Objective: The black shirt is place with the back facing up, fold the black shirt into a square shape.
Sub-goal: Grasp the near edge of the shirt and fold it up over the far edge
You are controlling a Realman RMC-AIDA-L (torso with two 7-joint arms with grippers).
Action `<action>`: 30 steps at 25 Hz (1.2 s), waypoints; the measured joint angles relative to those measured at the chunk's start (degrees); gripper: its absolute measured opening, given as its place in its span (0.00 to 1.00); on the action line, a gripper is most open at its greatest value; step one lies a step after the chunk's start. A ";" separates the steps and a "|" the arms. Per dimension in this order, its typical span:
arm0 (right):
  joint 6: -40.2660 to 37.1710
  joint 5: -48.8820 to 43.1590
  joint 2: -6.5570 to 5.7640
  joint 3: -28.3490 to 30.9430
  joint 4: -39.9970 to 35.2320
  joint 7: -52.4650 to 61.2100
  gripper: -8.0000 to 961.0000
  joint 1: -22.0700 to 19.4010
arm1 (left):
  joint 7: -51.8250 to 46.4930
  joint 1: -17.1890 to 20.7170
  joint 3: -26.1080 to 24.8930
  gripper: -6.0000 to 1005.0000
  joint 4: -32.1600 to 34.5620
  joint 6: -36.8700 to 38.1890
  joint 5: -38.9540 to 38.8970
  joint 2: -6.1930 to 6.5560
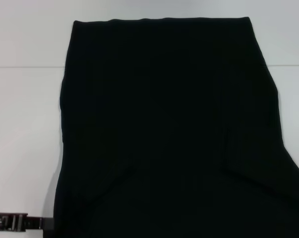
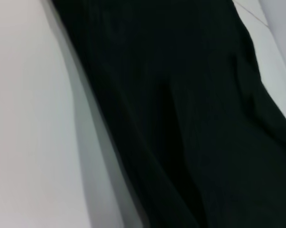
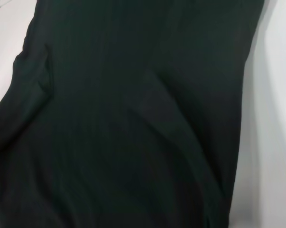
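We saw the black shirt spread flat on the white tabletop (plain side up); the left claw was shut, the right nearly shut.

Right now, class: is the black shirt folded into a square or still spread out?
Spread out, not yet square: the black shirt lies flat on the white table, its sleeves apparently folded inward.

White table with seam.

black shirt | fills view, creased | pale table alongside
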 joint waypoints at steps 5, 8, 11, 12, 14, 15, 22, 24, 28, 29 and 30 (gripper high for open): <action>-1.60 0.04 0.00 2.44 -0.06 -1.76 0.08 -0.56 | 0.15 0.10 -0.49 0.02 -1.19 -0.03 -2.10 -0.49; -0.98 0.26 0.06 5.03 -0.08 -2.32 0.09 1.59 | 0.13 -2.42 -0.48 0.02 -3.00 -1.74 -4.21 0.57; 1.11 0.39 0.17 7.98 0.13 -2.37 0.10 4.92 | -0.12 -6.26 -0.47 0.02 -5.94 -5.04 -6.58 2.27; 2.11 0.40 0.18 8.54 0.24 -2.35 0.10 6.06 | -0.18 -7.67 -0.47 0.02 -7.15 -6.57 -7.29 2.93; 4.22 0.43 0.21 9.17 0.46 -2.13 0.10 8.62 | -0.48 -10.70 -0.44 0.02 -9.45 -10.34 -8.57 4.27; 5.31 0.41 0.28 9.22 0.55 -1.93 0.10 10.01 | -0.67 -11.86 -0.47 0.02 -10.38 -12.36 -9.25 4.76; 17.69 0.18 0.58 8.47 2.78 0.95 0.12 19.52 | -1.38 -19.28 -0.43 0.02 -14.97 -28.83 -15.53 6.80; 23.11 0.12 0.39 7.76 4.87 1.02 0.12 22.06 | -1.14 -20.43 -0.35 0.02 -16.11 -33.46 -16.92 7.07; 34.31 0.12 0.64 5.06 8.73 1.15 0.13 26.75 | 0.09 -22.60 -0.17 0.02 -18.86 -43.36 -18.87 7.33; 37.26 0.18 0.82 4.62 9.67 1.15 0.13 27.86 | 0.71 -22.92 -0.20 0.02 -19.41 -45.32 -19.74 7.32; 39.59 0.25 1.05 4.33 10.44 1.07 0.13 28.77 | 1.58 -23.32 -0.18 0.02 -20.04 -47.24 -20.84 7.28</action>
